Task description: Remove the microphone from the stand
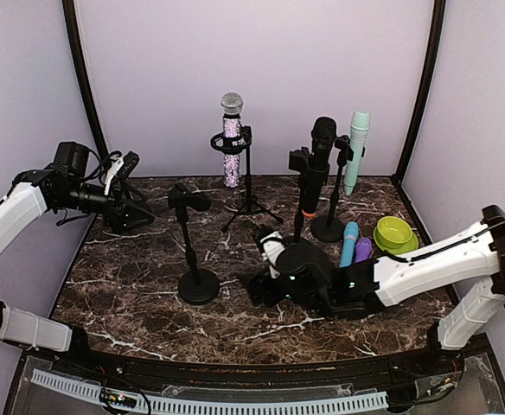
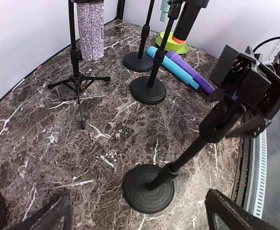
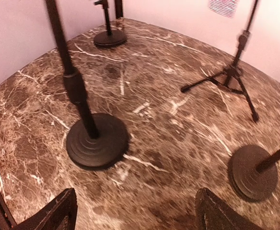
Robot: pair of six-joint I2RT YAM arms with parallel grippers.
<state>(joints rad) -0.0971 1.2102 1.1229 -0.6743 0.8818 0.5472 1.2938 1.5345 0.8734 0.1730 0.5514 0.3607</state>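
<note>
Three microphones are seated in stands. A glitter microphone (image 1: 231,130) is on the tripod stand (image 1: 249,186) at the back. A black microphone (image 1: 322,143) is clipped into a round-based stand (image 2: 148,91) near the middle, and a teal microphone (image 1: 356,143) is set just behind and to the right of it. The right gripper (image 3: 136,213) is being moved low over the table towards the empty round-based stand on the left. Its fingers are spread wide and nothing is seen between them. The left gripper (image 2: 139,215) is held near the left edge, its fingers likewise parted and empty, and is pointed towards the empty stand (image 1: 198,284).

The chief risk is judged to be a toppled stand. The poles are tall and thin with the weight carried at the top, so one could be tipped by a sideways pull rather than a lift out of the clip. The black and teal microphones are crowded together, and either could be knocked as the right arm is raised. The blue microphone (image 2: 171,64) and purple microphone (image 2: 190,72), laid loose beside the green bowl (image 1: 394,233), could be set rolling.

The table (image 1: 140,294) is finished in a dark brown marble pattern veined with white. It appears smooth, so a base may be slid if pushed. It is enclosed by plain pale lilac walls (image 1: 261,69), with dark struts (image 1: 86,86) at the rear corners.
</note>
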